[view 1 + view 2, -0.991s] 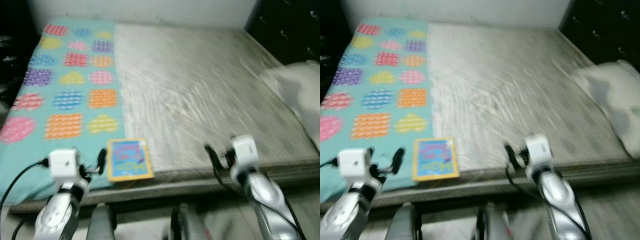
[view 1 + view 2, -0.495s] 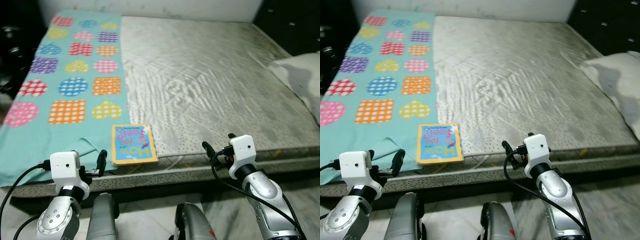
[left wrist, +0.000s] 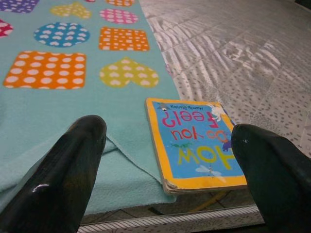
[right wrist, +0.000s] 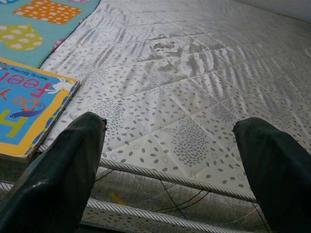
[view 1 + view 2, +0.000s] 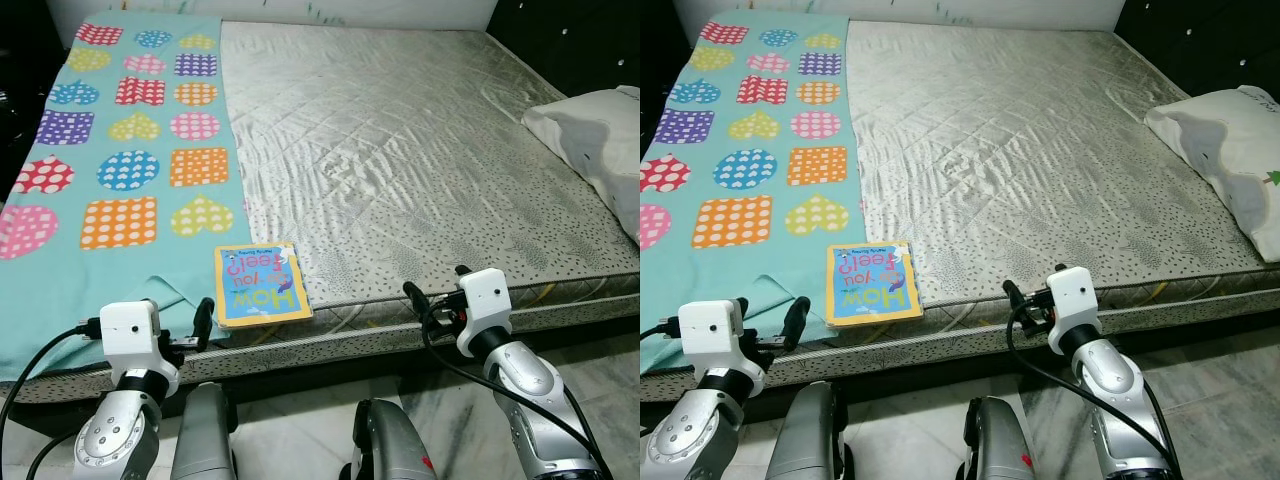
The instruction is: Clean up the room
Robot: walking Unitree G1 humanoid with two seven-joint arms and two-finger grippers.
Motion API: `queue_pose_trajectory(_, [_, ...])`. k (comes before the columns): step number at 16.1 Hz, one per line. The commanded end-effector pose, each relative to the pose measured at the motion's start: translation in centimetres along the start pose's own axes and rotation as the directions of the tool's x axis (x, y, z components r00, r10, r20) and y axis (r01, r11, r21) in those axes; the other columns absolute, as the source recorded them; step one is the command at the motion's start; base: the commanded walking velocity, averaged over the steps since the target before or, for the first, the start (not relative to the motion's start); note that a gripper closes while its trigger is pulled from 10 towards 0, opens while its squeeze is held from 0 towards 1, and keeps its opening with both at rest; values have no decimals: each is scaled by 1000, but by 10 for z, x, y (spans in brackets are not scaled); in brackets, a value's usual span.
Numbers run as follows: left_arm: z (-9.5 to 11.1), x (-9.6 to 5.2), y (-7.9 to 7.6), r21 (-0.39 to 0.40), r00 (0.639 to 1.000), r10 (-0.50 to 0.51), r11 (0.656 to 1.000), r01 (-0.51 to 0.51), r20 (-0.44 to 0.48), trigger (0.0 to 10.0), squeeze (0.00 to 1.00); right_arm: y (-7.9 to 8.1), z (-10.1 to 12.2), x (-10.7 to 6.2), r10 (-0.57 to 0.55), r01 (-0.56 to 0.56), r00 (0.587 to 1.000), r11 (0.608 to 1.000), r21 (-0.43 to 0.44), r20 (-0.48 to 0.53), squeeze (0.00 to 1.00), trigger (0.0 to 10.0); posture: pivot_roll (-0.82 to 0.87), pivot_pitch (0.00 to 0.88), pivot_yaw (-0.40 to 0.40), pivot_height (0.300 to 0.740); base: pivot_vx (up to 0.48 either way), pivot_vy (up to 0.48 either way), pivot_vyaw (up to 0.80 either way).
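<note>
A thin book (image 5: pixel 260 284) with a yellow border and blue cover lies flat near the front edge of the bed, half on the teal blanket (image 5: pixel 120 150) with its coloured hearts and squares. My left gripper (image 5: pixel 204 318) hovers low in front of the bed edge, just short of the book (image 3: pixel 197 143), open with nothing between its fingers (image 3: pixel 68 170). My right gripper (image 5: pixel 432 286) is also open and empty, held at the mattress edge to the right of the book (image 4: pixel 24 114). The grey quilted mattress (image 5: pixel 400 150) is bare in the middle.
A white pillow (image 5: pixel 1230 140) lies at the bed's right side. Dark furniture (image 5: pixel 560 40) stands at the back right. Pale marble floor (image 5: pixel 1210 380) runs along the front of the bed, where my own legs (image 5: pixel 205 440) show.
The whole picture has shifted and sharpened, so the camera moved. The book and pillow lie as before. Both arms have moved slightly lower with open fingers.
</note>
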State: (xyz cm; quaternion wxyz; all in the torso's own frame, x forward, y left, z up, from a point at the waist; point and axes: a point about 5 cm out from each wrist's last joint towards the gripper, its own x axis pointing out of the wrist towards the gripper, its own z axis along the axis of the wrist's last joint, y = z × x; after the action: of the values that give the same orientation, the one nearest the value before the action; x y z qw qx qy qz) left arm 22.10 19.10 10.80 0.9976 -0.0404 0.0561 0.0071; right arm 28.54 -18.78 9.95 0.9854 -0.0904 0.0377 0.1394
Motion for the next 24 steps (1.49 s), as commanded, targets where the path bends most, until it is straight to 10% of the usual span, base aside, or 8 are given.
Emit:
queue_pose_trajectory(1, [-1,0,0,5,1000,3,1000,-3,-8,10000,0,-1,-2,-1,4,-4,1000,1000,-8,-9,0,10000,-41,167,-100,587,0,0,0])
queue_pose_trajectory(24, [1,3,-4,-7,999,-48,999,48,19,10000,0,0,-5,-1,14,-14,1000,1000,-13,-17,0,10000,-44,145,-95,587,36,0,81])
